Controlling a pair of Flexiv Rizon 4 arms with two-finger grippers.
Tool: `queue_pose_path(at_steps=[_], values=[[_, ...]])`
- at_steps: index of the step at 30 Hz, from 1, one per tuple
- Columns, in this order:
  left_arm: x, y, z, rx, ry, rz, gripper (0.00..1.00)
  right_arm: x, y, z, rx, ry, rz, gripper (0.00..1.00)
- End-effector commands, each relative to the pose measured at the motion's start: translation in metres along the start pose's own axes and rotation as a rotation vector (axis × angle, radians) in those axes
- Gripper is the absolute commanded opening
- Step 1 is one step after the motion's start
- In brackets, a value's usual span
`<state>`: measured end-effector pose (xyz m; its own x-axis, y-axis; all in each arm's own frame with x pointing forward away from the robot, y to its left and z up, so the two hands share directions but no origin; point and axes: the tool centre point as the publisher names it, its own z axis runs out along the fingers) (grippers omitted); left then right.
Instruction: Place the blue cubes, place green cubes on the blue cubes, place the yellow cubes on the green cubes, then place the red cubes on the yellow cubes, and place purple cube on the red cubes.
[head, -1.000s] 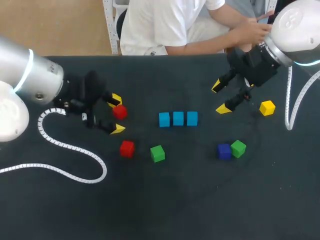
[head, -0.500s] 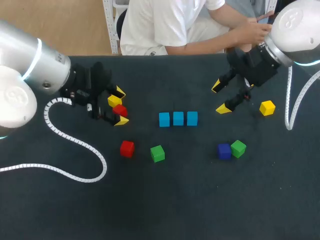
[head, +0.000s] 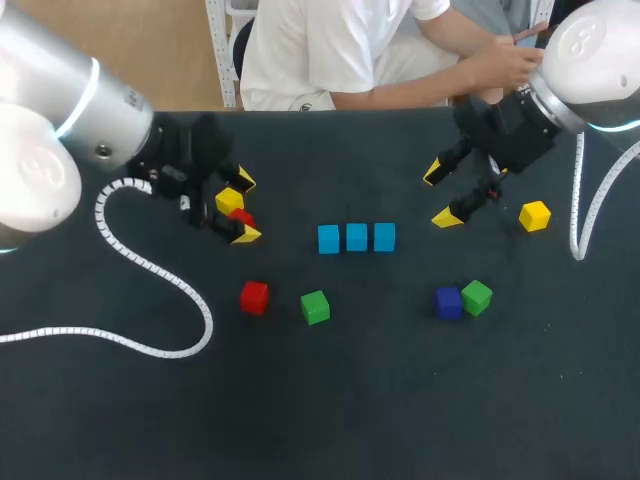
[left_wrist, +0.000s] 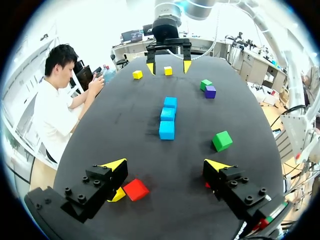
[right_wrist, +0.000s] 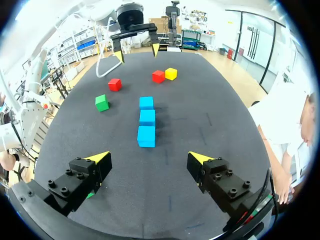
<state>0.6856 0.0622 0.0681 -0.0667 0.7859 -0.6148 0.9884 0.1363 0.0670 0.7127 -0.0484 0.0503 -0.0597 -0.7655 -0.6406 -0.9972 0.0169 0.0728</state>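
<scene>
while abreast, three light-blue cubes (head: 356, 237)

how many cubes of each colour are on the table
blue cubes: 3
green cubes: 2
yellow cubes: 3, one seen only in the left wrist view
red cubes: 2
purple cube: 1
total: 11

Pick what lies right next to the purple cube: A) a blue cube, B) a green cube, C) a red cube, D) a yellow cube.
B: a green cube lies right against the purple cube; the other cubes lie well apart from it.
</scene>
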Motion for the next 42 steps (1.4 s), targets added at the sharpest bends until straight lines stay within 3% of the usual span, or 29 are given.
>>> queue_pose_path(at_steps=[1,9,14,17,24,29,35,38,42], values=[[0.000,0.002,0.001,0.004,0.004,-0.001,1.00,0.000,0.001,0.000,0.002,-0.001,-0.001,1.00],[0.000,0.002,0.001,0.004,0.004,-0.001,1.00,0.000,0.001,0.000,0.002,-0.001,-0.001,1.00],[-0.009,-0.031,-0.016,-0.079,0.147,-0.081,1.00,0.000,0.001,0.000,0.002,-0.001,-0.001,1.00],[-0.009,-0.050,-0.021,-0.087,0.195,-0.108,1.00,0.000,0.001,0.000,0.002,-0.001,-0.001,1.00],[-0.020,-0.089,-0.021,-0.109,0.214,-0.185,1.00,0.000,0.001,0.000,0.002,-0.001,-0.001,1.00],[-0.039,-0.110,-0.008,-0.072,0.242,-0.161,1.00,0.000,0.001,0.000,0.002,-0.001,-0.001,1.00],[-0.062,-0.118,0.014,-0.001,0.317,-0.103,1.00,0.000,0.001,0.000,0.002,-0.001,-0.001,1.00],[-0.062,-0.120,0.019,0.028,0.356,-0.104,1.00,0.000,0.001,0.000,0.002,-0.001,-0.001,1.00],[-0.055,-0.125,0.028,0.073,0.364,-0.176,1.00,0.000,0.001,0.000,0.002,-0.001,-0.001,1.00]])
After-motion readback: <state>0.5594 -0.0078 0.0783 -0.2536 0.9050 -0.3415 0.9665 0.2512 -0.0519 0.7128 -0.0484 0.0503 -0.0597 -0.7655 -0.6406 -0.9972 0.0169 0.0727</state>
